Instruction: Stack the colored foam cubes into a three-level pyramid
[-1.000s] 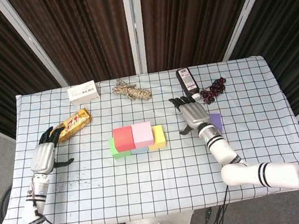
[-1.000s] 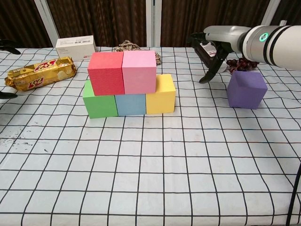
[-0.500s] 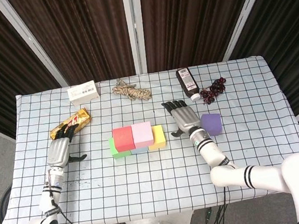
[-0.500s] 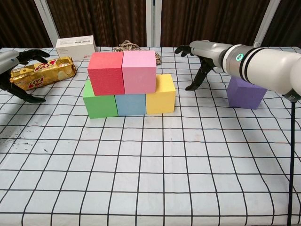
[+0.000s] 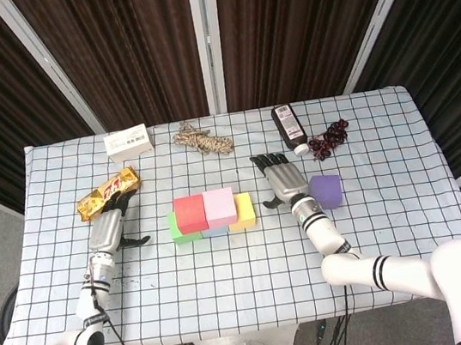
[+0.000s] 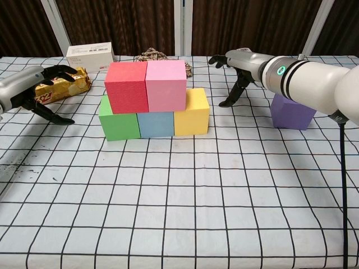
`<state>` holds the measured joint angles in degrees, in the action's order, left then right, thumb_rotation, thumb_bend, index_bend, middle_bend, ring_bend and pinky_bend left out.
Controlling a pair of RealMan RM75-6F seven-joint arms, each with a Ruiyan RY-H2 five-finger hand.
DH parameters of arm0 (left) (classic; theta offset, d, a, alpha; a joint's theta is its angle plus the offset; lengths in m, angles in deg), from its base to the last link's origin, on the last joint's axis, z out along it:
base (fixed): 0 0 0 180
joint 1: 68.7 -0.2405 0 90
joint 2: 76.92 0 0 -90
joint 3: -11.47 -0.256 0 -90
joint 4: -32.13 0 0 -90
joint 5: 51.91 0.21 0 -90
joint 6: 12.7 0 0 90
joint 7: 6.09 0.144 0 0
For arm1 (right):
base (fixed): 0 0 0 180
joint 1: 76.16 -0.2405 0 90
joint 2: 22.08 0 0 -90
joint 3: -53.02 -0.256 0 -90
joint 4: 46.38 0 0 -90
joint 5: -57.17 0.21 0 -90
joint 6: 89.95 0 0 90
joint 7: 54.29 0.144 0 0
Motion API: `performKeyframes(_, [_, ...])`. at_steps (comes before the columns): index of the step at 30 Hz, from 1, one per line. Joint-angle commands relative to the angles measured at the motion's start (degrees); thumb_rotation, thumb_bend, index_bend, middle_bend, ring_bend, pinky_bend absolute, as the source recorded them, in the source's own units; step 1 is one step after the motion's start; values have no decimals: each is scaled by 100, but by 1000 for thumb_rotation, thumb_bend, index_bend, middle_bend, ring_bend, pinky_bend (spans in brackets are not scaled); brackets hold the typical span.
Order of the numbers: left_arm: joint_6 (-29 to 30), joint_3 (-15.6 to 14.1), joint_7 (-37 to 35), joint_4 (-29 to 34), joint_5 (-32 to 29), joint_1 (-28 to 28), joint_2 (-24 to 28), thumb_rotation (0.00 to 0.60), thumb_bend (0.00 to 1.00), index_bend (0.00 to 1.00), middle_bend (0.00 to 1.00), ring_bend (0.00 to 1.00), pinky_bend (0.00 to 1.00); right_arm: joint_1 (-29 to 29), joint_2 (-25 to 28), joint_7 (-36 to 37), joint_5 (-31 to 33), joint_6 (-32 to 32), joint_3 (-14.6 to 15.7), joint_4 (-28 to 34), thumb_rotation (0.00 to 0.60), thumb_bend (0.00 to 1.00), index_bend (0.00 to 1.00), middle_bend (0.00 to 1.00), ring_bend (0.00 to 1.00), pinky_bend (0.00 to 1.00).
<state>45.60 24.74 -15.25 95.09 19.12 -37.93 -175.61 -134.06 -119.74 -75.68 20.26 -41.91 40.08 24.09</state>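
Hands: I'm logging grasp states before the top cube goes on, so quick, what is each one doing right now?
Left hand: open, fingers spread, holding nothing.
Right hand: open, fingers spread, holding nothing; the purple cube sits untouched beside it.

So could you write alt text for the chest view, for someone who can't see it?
On a checked tablecloth, a red cube and a pink cube sit on a row of green, blue and yellow cubes. An open left hand and open right hand flank them; a purple cube waits at right.
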Motion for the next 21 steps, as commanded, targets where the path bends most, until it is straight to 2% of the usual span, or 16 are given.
performKeyframes(1, [-43,11,-40,25,-30,24,-15,600,0,100,118,3,107,6,-33,1,-3,-52,-36,-59,600,145,0,52,0,0])
performKeyframes(21, [-312,91,-251,285,-294,86,153,600,0,100,108,2,106,-14,-353,74,-113,-203,-279,-327,600,145,0,53,0,0])
